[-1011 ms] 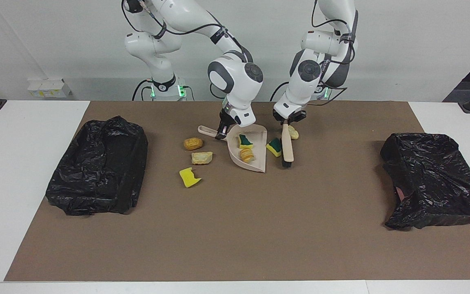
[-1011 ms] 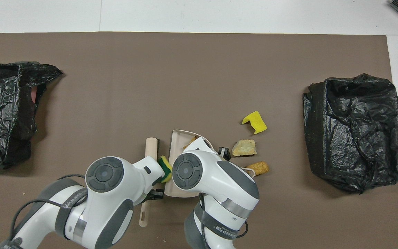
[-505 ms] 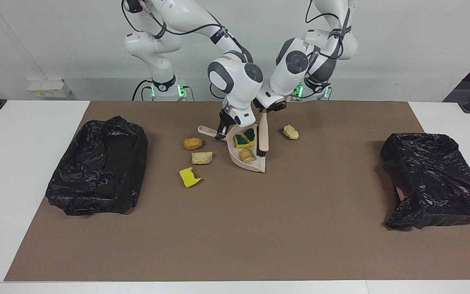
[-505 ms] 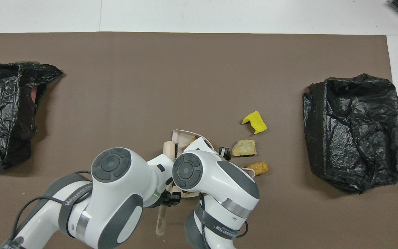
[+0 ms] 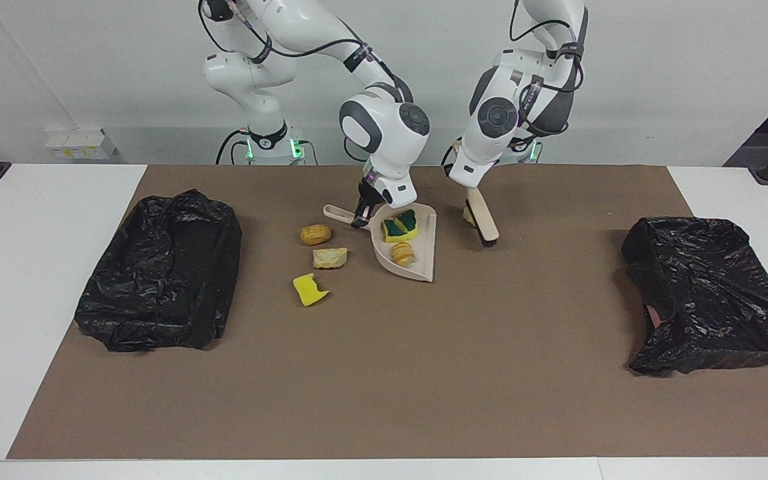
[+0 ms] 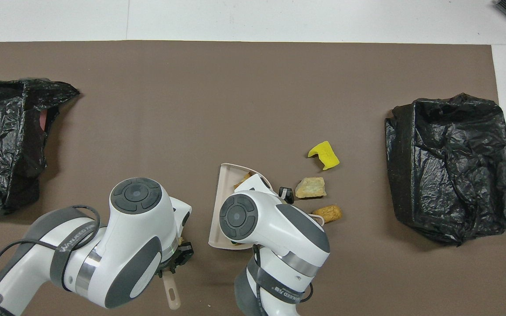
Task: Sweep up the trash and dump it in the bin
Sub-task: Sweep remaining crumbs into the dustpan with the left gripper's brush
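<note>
My right gripper (image 5: 361,217) is shut on the handle of the beige dustpan (image 5: 424,263), which rests on the mat. Two green-backed sponge bits (image 5: 400,227) and a bread chunk (image 5: 402,253) lie in it. My left gripper (image 5: 469,191) is shut on the brush (image 5: 483,221), tilted with its bristles down at the mat, beside a pale chunk (image 5: 467,213) that it partly hides. An orange chunk (image 5: 315,234), a tan chunk (image 5: 329,257) and a yellow sponge bit (image 5: 309,291) lie on the mat beside the pan, toward the right arm's end.
A black-bag-lined bin (image 5: 161,270) stands at the right arm's end of the brown mat, and another bin (image 5: 711,297) at the left arm's end. In the overhead view the arms cover most of the dustpan (image 6: 218,197) and the brush.
The left gripper swept a green-backed sponge bit into the pan with the brush, then carried the brush back toward the left arm's end, beside the pale chunk. The right gripper and pan stayed put.
</note>
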